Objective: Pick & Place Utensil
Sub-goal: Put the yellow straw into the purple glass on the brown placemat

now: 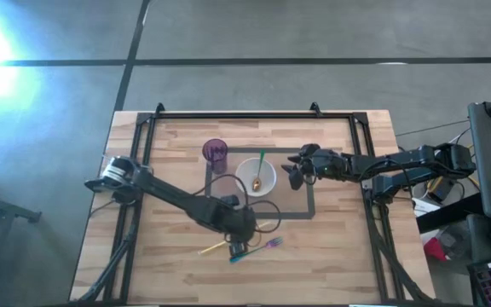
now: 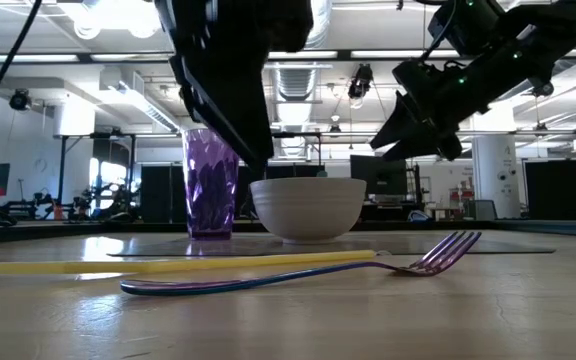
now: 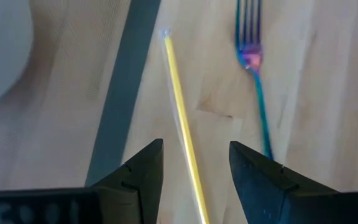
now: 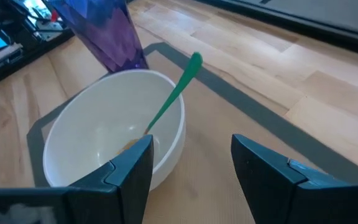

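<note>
A yellow straw (image 3: 182, 124) and an iridescent purple-teal fork (image 3: 253, 68) lie flat on the wooden table near its front edge, also seen in the high view as the straw (image 1: 216, 247) and the fork (image 1: 261, 247). My left gripper (image 3: 194, 146) is open above the straw, with one finger on each side of it and touching nothing. A white bowl (image 4: 117, 134) holds a spoon with a green handle (image 4: 176, 93) that leans on the bowl's rim. My right gripper (image 4: 191, 146) hovers open just right of the bowl. A purple cup (image 1: 216, 153) stands upright to the left of the bowl.
The bowl (image 1: 256, 176) and cup stand inside a dark taped rectangle (image 1: 309, 209) at the table's middle. A black frame rail (image 1: 254, 113) runs along the far edge. Bare wood lies right of the fork and along the near edge.
</note>
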Tool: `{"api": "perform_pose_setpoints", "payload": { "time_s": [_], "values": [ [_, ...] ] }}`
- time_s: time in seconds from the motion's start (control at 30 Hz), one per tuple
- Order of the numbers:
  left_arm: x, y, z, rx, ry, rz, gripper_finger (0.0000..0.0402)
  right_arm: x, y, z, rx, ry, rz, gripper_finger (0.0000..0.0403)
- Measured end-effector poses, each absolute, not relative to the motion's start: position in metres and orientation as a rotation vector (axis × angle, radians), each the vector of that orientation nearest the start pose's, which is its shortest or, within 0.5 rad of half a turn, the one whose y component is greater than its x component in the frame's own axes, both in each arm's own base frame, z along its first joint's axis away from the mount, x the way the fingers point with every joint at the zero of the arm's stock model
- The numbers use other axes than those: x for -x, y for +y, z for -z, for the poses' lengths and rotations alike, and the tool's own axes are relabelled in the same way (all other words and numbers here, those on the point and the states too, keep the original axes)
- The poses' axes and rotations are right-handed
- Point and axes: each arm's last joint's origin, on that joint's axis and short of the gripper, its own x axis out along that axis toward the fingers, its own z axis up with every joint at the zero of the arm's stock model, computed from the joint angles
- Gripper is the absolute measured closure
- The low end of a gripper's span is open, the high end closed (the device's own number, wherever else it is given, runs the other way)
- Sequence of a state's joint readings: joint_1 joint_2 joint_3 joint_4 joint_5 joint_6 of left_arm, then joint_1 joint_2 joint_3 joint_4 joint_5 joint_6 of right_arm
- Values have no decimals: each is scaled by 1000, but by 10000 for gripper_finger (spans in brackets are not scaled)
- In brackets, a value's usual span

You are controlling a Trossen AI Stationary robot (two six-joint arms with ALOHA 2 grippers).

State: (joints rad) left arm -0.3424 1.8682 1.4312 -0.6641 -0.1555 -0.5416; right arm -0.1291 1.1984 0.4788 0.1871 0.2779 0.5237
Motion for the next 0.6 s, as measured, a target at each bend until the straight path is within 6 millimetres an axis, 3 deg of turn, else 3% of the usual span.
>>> {"api": "perform_pose_setpoints", "payload": {
  "time_s": [0.33,0.6],
  "values": [
    [-375,-129,-188,203,1155,-162,227,-226,-34,-182,-505,441,530,193],
    [-376,-130,-180,211,1172,-172,227,-226,-34,-182,-507,440,531,193]
  ]
}}
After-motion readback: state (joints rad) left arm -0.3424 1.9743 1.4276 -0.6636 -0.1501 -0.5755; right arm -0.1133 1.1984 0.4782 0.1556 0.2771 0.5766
